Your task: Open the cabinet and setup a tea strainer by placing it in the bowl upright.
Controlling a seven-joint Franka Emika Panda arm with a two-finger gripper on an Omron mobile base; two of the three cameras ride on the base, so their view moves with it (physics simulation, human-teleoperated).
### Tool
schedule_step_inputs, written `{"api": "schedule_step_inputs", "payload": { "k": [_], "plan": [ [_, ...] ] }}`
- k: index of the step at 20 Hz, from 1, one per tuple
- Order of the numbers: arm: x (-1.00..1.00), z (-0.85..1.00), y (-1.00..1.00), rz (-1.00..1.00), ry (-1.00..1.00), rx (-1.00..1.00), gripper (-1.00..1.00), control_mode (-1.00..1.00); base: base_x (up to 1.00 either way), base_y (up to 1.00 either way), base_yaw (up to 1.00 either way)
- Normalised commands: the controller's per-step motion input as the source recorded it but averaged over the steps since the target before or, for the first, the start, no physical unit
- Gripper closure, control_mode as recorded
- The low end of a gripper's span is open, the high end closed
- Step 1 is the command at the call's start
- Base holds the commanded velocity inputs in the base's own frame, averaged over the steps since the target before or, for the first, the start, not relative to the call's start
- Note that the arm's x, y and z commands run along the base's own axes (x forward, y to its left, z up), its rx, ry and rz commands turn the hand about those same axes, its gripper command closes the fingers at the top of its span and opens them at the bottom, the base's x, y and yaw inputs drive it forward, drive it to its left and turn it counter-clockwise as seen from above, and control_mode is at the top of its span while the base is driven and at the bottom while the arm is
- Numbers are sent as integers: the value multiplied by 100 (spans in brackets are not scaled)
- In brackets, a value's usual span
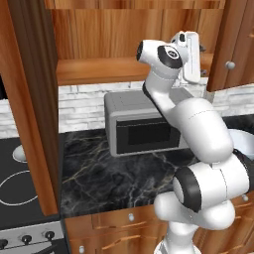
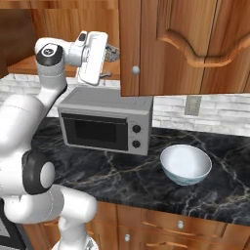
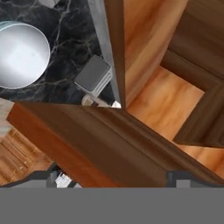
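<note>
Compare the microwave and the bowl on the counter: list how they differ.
The microwave is a grey box with a dark door and two knobs; the bowl is round, white and open on top. The microwave stands back against the wall; the bowl sits nearer the counter's front edge. Both rest on the black marble counter.

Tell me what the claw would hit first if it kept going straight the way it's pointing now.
Probably the cabinet: in the hand view, its brown wooden edge lies right ahead of the claw, with the shelf beyond. Depth is hard to judge.

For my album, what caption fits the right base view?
White robot arm reaches up beside reddish-brown wooden cabinet; round white bowl waits on black marble counter.
</note>
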Motion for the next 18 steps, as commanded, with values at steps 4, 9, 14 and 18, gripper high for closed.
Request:
{"api": "schedule_step_inputs", "payload": {
  "k": [4,9,14,18],
  "plan": [
    [1,0,-39,-6,0,0,-100,-100,0,0,0],
    [-7,3,-39,-8,-2,0,-100,-100,0,0,0],
    [-51,34,-51,-12,-22,0,-100,-100,0,0,0],
    [-71,39,-63,-19,-24,0,-100,-100,0,0,0]
  ]
}}
